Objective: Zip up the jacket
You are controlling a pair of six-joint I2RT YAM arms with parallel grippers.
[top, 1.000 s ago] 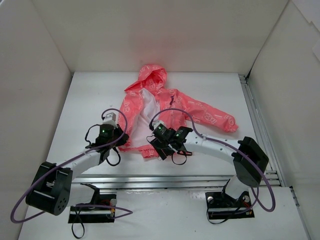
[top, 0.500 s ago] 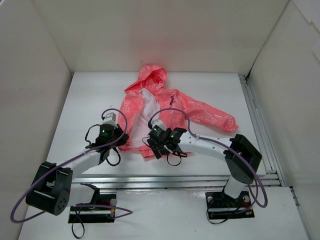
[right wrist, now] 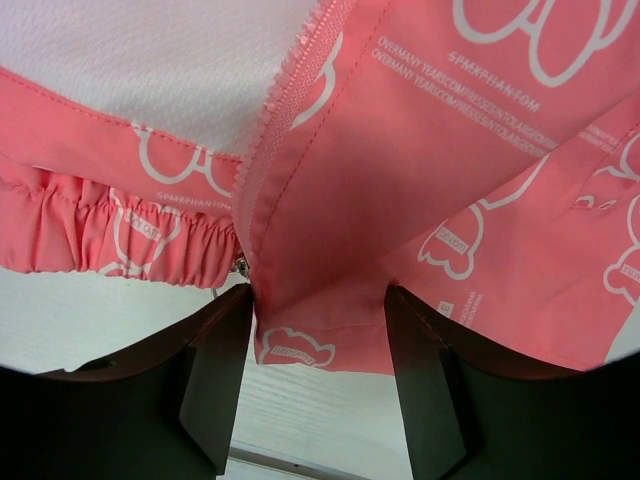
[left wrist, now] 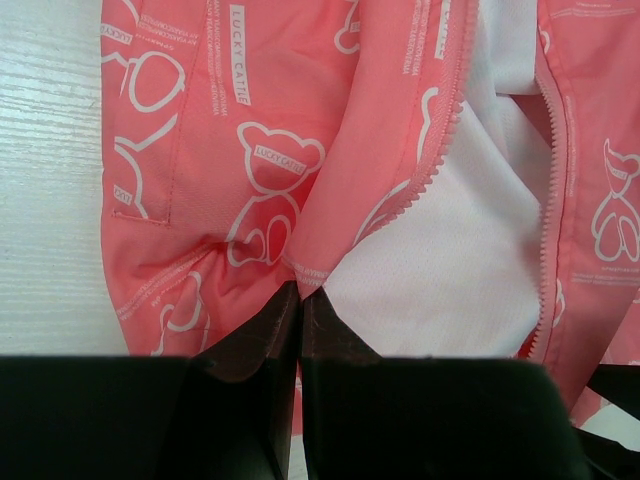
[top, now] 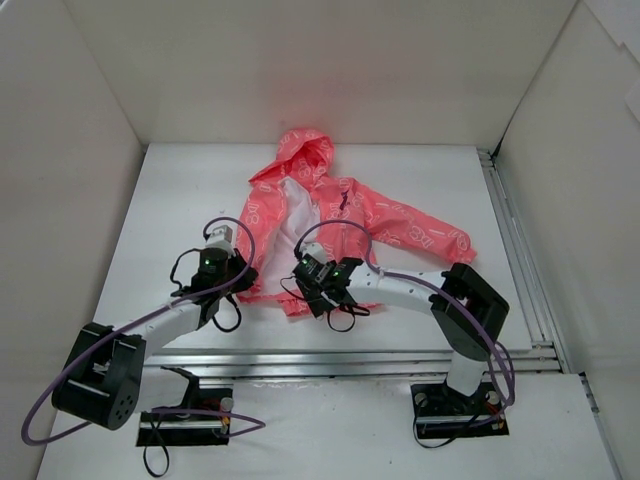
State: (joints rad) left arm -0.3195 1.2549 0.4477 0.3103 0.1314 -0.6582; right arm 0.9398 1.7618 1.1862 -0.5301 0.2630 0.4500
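On the table [top: 180, 190], the jacket [top: 390, 215] lies unzipped (white lining [top: 292, 215] showing).

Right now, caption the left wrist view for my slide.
Left gripper pinches the jacket at its front edge, beside open zipper teeth and white lining.

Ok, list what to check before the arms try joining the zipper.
1. Left gripper holds the jacket: ok, jaws shut on the bottom corner of one front panel.
2. Right gripper placed at the other panel: ok, open, with the hem between its fingers but not clamped.
3. Teeth of the two sides brought together: not ok, white lining shows between the rows.
4. Slider found: cannot tell, only a small metal bit shows at the end of the track.
5. Jacket spread front up on the table: ok.
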